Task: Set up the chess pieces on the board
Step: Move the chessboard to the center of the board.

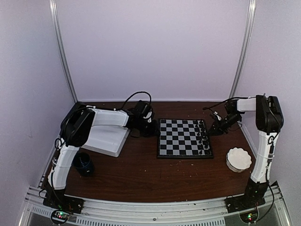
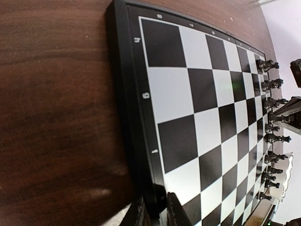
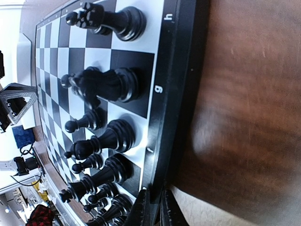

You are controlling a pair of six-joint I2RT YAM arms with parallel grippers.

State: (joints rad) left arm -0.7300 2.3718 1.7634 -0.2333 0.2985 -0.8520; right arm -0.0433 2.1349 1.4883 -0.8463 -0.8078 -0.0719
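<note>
Showing the board (image 1: 181, 138) flat on the brown table (image 1: 141, 179), at the centre of the overhead view. Black pieces (image 1: 203, 137) stand upright in two files along the board's right edge; the remaining squares visible from above are bare.

Left wrist view: the left gripper (image 2: 156, 206) sits at the bottom of the frame, its two fingers (image 2: 175, 214) closing on the black rim of the board, one on each side of that rim. The checkered field runs away toward the upper right, where the black pieces line the far edge.

Right wrist view: the right gripper (image 3: 154, 197), also at the bottom of the frame, is closed tight on the opposite rim, just beside the lettered border. The nearest black pieces stand close by, the larger ones next to the rim and the smaller ones one file further in.

Overhead view, left of the board: a white tray (image 1: 115, 143), partly covered by the left arm, and a dark blue cup (image 1: 84, 165) at lower left. A white scalloped bowl (image 1: 238, 153) lies at lower right, apart from the board.
</note>
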